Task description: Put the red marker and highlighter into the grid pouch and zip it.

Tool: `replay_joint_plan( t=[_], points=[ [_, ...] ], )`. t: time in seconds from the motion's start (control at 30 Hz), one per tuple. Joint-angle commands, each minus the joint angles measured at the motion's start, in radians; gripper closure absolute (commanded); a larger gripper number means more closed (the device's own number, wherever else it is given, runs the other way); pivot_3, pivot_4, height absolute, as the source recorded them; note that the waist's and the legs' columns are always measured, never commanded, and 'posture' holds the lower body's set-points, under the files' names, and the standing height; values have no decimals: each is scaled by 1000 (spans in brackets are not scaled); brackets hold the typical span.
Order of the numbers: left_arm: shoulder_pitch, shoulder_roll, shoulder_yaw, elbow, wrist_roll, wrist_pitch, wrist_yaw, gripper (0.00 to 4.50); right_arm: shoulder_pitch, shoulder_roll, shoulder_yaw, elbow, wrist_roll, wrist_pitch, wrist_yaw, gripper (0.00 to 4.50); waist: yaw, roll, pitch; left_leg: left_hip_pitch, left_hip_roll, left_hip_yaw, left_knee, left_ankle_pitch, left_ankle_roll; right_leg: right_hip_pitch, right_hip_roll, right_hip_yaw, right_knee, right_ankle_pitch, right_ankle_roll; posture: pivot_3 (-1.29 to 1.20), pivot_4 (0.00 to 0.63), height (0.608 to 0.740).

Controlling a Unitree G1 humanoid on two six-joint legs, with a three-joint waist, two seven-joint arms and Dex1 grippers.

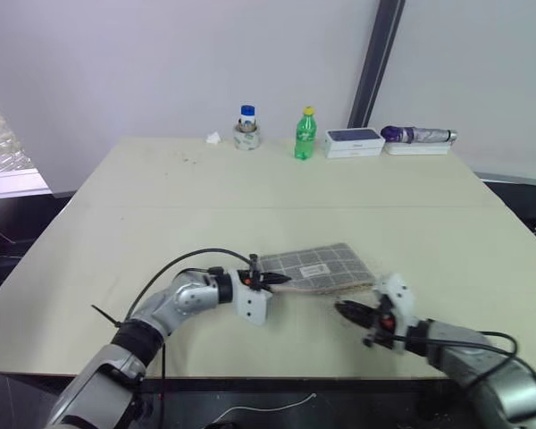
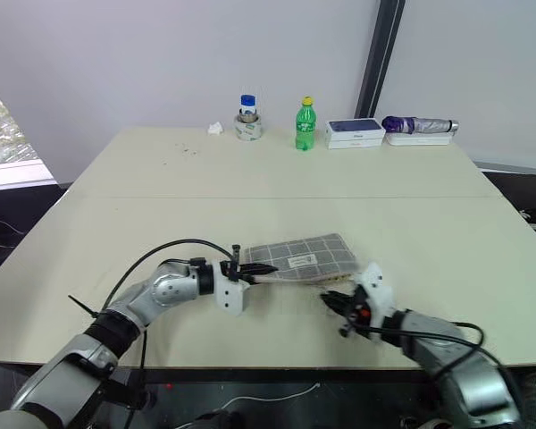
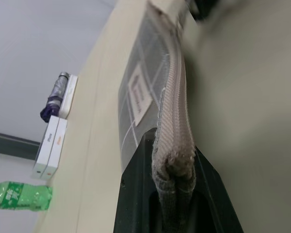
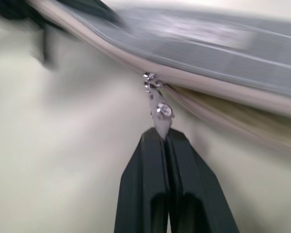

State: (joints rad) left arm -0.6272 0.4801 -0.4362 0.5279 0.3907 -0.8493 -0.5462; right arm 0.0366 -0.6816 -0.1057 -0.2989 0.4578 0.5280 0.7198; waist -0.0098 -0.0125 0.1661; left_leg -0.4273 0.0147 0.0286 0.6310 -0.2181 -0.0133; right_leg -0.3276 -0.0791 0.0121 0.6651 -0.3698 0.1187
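Observation:
The grid pouch [image 1: 317, 266], grey with white grid lines and a white label, lies near the table's front edge with its zipper edge held up. My left gripper [image 1: 272, 279] is shut on the pouch's left end, and the left wrist view shows the zipper seam [image 3: 177, 97] running away from its black fingers [image 3: 136, 194]. My right gripper [image 4: 161, 133] is at the pouch's front edge, on the right. It is shut on the silver zipper pull [image 4: 157, 109], which hangs from the zipper line. To the right of the pull the zipper gapes slightly. The red marker and the highlighter are hidden from view.
At the table's far edge stand a jar with a blue cap [image 1: 247, 128], a green bottle with a yellow cap [image 1: 305, 134], a white-and-blue box [image 1: 353, 141] and a purple umbrella [image 1: 418, 135] on a white box. A crumpled white scrap [image 1: 213, 138] lies beside the jar.

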Motion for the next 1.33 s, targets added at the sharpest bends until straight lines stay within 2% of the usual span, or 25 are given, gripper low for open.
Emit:
replay_joint_plan(
  t=[0.03,0.13,0.23,0.27,0.37,0.5,0.57,0.6,0.73,0.87,1.07,1.17,1.33],
  points=[
    [-6,45,47,14,-58,-16,-16,4500,10,-50,-82,55,-22,-64,39,4458,0,0,0,0,0,0,0,0,0,0,0,0,0,0,0,0,150,740],
    [-12,69,46,46,-78,-26,-38,4500,15,-82,-123,102,-35,-102,62,4458,0,0,0,0,0,0,0,0,0,0,0,0,0,0,0,0,150,740],
    [-3,66,51,60,-179,19,-118,4500,21,-87,-121,114,-54,-144,74,4458,0,0,0,0,0,0,0,0,0,0,0,0,0,0,0,0,150,740],
    [2,62,54,58,-215,37,-145,4165,21,-84,-118,116,-62,-156,71,4491,0,0,0,0,0,0,0,0,0,0,0,0,0,0,0,0,150,740],
    [15,61,59,49,-253,55,-182,3018,12,-68,-118,128,-72,-172,55,3615,-1,0,0,0,0,0,0,0,0,0,0,0,0,0,0,0,150,740],
    [65,47,126,-23,-414,164,-252,907,40,-80,-128,99,-57,-183,97,1455,0,0,0,0,0,0,0,0,0,0,0,0,0,0,0,0,150,740],
    [90,67,152,-47,-456,195,-289,0,61,-101,-145,93,-58,-196,125,379,1,0,0,0,0,0,0,0,0,0,0,0,0,0,0,0,150,740],
    [110,78,173,-62,-489,221,-308,0,70,-109,-163,92,-55,-206,139,48,0,0,0,0,0,0,0,0,0,0,0,0,0,0,0,0,150,740],
    [190,122,252,-137,-589,329,-360,0,105,-136,-242,105,-47,-260,197,48,-2,1,0,1,0,0,0,0,0,1,0,0,0,0,0,0,150,740],
    [282,164,351,-203,-652,435,-348,0,135,-144,-319,160,-82,-342,194,48,-3,0,0,1,1,0,-1,0,0,1,0,0,0,0,0,0,150,740],
    [432,207,512,-362,-780,656,-315,0,159,-149,-432,199,-39,-378,228,48,-3,0,0,2,1,0,0,0,0,2,-3,1,-1,0,0,0,150,740],
    [497,253,542,-343,-712,654,-318,0,152,-144,-446,233,-50,-389,220,48,-4,0,0,3,1,0,-1,0,0,3,-4,1,-1,0,-1,0,150,740],
    [519,264,597,-262,-715,617,-344,0,162,-133,-433,260,-67,-418,227,48,-1,1,0,4,1,0,-2,0,0,3,-4,1,-1,0,-1,0,150,740]
  ],
)
